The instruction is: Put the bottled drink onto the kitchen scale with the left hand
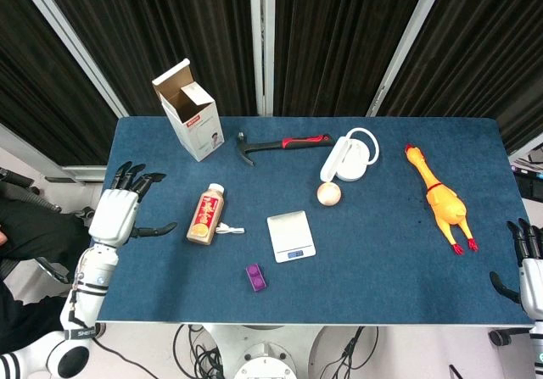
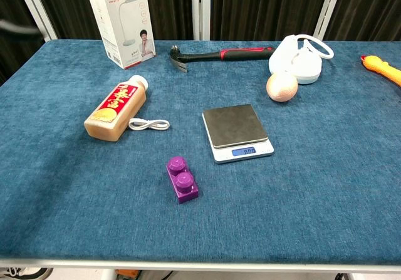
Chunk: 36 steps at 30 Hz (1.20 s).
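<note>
The bottled drink point(image 1: 204, 214) point(image 2: 116, 108), amber with a red label and white cap, lies on its side on the blue table, left of centre. The kitchen scale point(image 1: 291, 236) point(image 2: 237, 131), white with a grey plate, sits to its right with nothing on it. My left hand point(image 1: 120, 209) hovers over the table's left edge, fingers spread and holding nothing, a short way left of the bottle. My right hand point(image 1: 529, 261) shows at the far right edge, off the table, fingers apart. Neither hand shows plainly in the chest view.
A white cable point(image 2: 149, 124) lies beside the bottle. A purple brick point(image 2: 182, 179) sits in front of the scale. At the back are an open box point(image 1: 188, 119), a hammer point(image 1: 282, 145), a white lamp point(image 1: 350, 158) and a ball point(image 1: 329, 193). A rubber chicken point(image 1: 441, 199) lies right.
</note>
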Tool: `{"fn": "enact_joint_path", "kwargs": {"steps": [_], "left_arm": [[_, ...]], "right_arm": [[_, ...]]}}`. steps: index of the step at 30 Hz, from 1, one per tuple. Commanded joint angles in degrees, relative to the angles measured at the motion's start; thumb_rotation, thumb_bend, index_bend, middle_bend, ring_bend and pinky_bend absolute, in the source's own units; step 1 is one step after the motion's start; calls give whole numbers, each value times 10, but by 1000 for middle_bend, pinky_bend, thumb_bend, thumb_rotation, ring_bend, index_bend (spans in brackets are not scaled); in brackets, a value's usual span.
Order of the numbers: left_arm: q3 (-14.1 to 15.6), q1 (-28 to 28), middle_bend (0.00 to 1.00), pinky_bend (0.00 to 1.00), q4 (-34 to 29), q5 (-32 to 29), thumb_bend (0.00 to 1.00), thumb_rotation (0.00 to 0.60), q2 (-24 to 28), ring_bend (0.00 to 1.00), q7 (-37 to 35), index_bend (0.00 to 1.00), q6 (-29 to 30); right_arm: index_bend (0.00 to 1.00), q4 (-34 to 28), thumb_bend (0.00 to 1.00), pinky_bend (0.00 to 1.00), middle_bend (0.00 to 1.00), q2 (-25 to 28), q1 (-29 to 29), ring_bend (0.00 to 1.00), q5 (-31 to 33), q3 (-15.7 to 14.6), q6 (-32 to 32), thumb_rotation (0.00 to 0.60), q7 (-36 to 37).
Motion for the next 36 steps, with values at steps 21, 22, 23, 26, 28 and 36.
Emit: {"fn": "enact_joint_path", "kwargs": {"steps": [21, 22, 23, 26, 28, 36], "left_arm": [[-14, -147, 162, 0, 100, -343, 0, 284, -205, 43, 271, 110, -12], [-14, -148, 161, 0, 105, -346, 0, 283, -208, 43, 271, 110, -12], [-14, -149, 161, 0, 110, -349, 0, 281, -210, 43, 272, 110, -11], [-12, -153, 161, 0, 124, -359, 0, 281, -218, 43, 276, 109, -12], [-9, -158, 161, 0, 139, -367, 0, 280, -226, 43, 288, 107, -9], [-18, -172, 164, 2, 165, -399, 0, 283, -243, 43, 298, 107, -20]], "right_arm": [[0, 61, 169, 0, 0, -17, 1, 0, 16, 3, -30, 600, 54], [0, 64, 169, 0, 0, -17, 2, 0, 17, 3, -31, 600, 55], [0, 66, 169, 0, 0, -17, 2, 0, 18, 4, -33, 600, 58], [0, 69, 169, 0, 0, -18, 3, 0, 19, 5, -35, 600, 63], [0, 68, 169, 0, 0, -17, 2, 0, 15, 6, -32, 600, 68], [0, 58, 169, 0, 0, -8, 1, 0, -1, 3, -23, 600, 71]]}}
